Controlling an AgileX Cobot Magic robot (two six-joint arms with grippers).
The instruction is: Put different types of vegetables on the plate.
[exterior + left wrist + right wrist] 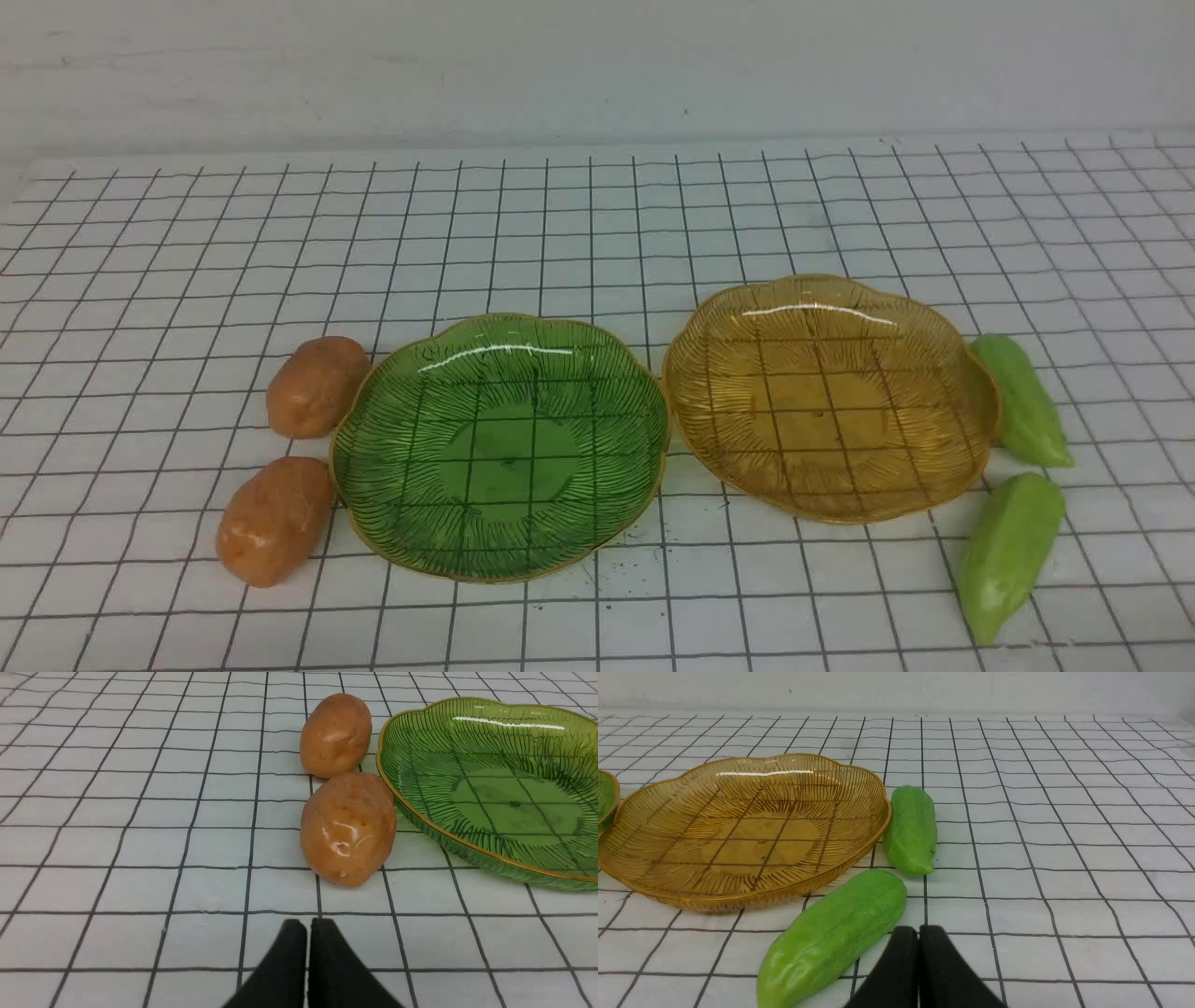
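We find the left gripper (308,926) and right gripper (919,933) pressed closed, holding nothing. The two glossy orange-brown potato lumps (275,521) lie left of the ribbed green glass plate (499,448). The two light-green tapered gourds (1024,401) lie right of the amber glass plate (831,397). We advise opening wide and gripping mid-body, across the short axis. The nearer gourd (1008,555) has its long axis running near-left to far-right, tip nearward.

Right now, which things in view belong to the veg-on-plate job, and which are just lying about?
Job:
- far orange-brown oval toy potato, near orange-brown oval toy potato
- far light-green tapered toy gourd, near light-green tapered toy gourd
- green ribbed translucent plate, amber ribbed translucent plate

Not job:
- white black-grid tablecloth
- pale back wall
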